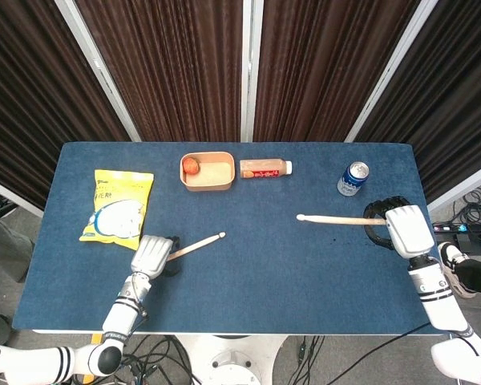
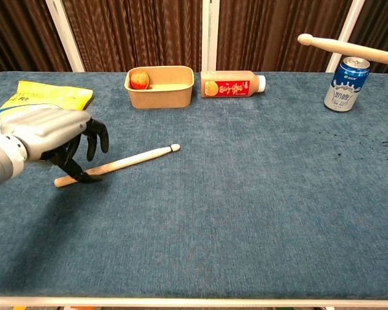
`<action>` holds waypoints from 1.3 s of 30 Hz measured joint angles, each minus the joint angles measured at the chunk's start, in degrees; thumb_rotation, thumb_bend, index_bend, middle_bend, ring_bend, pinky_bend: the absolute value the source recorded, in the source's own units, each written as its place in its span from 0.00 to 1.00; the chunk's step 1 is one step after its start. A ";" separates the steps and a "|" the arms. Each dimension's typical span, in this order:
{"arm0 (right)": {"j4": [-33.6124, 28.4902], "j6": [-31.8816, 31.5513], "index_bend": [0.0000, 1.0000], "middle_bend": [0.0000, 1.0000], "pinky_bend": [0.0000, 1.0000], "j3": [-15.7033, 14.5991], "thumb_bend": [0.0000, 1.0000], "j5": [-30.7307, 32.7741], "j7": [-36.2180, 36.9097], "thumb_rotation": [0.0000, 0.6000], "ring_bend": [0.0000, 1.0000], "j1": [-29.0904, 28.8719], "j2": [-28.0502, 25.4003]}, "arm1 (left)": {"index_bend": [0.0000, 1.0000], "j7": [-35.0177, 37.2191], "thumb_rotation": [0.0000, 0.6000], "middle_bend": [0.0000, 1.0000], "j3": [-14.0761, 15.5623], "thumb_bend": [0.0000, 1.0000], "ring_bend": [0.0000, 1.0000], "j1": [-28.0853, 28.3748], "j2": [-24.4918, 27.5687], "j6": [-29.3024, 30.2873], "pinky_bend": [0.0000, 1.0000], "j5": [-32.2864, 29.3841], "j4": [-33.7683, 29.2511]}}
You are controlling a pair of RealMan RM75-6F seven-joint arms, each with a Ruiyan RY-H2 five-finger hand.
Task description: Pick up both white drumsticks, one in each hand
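One white drumstick [image 2: 116,165] lies slanted on the blue table, tip up and to the right. My left hand [image 2: 48,135] hangs over its thick end with dark fingers [image 2: 77,173] curled down against it, still spread. In the head view that left hand [image 1: 152,255] covers the butt of the same drumstick [image 1: 196,245]. My right hand [image 1: 401,227] grips the second drumstick [image 1: 337,219] by its butt and holds it level above the table, tip pointing left. The chest view shows this raised drumstick [image 2: 349,50] at the top right; the right hand itself is out of that frame.
A blue can [image 1: 353,178] stands just beyond the right hand. At the back sit a tan bowl [image 1: 212,183] holding a small red fruit [image 1: 191,166], and a juice bottle [image 1: 264,168] on its side. A yellow snack bag [image 1: 119,205] lies beyond the left hand.
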State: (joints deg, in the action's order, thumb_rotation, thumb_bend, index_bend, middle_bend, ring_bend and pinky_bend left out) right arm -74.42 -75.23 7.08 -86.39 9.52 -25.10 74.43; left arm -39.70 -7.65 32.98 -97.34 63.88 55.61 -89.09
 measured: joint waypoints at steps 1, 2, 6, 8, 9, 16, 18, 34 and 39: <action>0.07 0.12 0.69 0.62 0.38 -0.03 0.76 0.02 0.05 1.00 0.45 0.00 0.01 | 0.41 -0.57 0.84 0.50 0.11 0.18 0.63 0.07 -0.39 0.05 0.78 -0.57 0.48; 0.18 0.25 0.69 0.62 0.38 -0.05 0.76 0.04 0.13 1.00 0.45 0.00 0.02 | 0.41 -1.31 0.84 0.50 0.23 0.18 0.63 0.17 -0.96 0.15 0.78 -1.34 1.30; 0.36 0.36 0.69 0.62 0.38 -0.02 0.76 0.05 0.32 1.00 0.45 0.02 0.06 | 0.41 -2.84 0.84 0.51 0.29 0.18 0.64 0.45 -2.65 0.74 0.78 -3.40 4.31; 0.40 0.41 0.69 0.62 0.38 -0.02 0.76 0.04 0.35 1.00 0.45 0.04 0.09 | 0.41 -3.15 0.84 0.51 0.18 0.18 0.64 0.55 -3.20 1.29 0.78 -4.00 5.32; 0.41 0.45 0.69 0.62 0.38 -0.02 0.76 0.04 0.35 1.00 0.45 0.03 0.10 | 0.41 -3.15 0.84 0.51 0.12 0.18 0.64 0.57 -3.28 1.50 0.78 -4.10 5.52; 0.48 0.66 0.69 0.62 0.38 0.03 0.76 0.11 0.37 1.00 0.45 0.04 0.26 | 0.41 -2.85 0.84 0.51 0.13 0.19 0.64 0.62 -3.36 1.82 0.79 -4.29 6.31; 0.52 0.72 0.69 0.62 0.38 0.03 0.76 0.15 0.34 1.00 0.45 0.07 0.28 | 0.41 -2.58 0.84 0.51 -0.03 0.20 0.64 0.67 -3.26 1.71 0.79 -4.45 6.21; 0.82 0.91 0.69 0.62 0.38 0.04 0.76 0.20 0.53 1.00 0.45 0.24 0.53 | 0.45 -3.88 0.83 0.54 0.50 0.30 0.65 1.69 -2.93 0.29 0.79 -6.56 6.77; 0.86 1.01 0.69 0.62 0.38 0.03 0.76 0.24 0.54 1.00 0.45 0.28 0.59 | 0.48 -3.67 0.84 0.55 0.68 0.31 0.66 1.77 -2.93 0.22 0.79 -6.67 6.95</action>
State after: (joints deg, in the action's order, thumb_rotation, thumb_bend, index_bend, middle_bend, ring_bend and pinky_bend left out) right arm -73.56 -74.22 7.10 -86.15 10.06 -24.82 75.01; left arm -43.37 -6.97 34.75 -100.27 64.10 48.94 -82.14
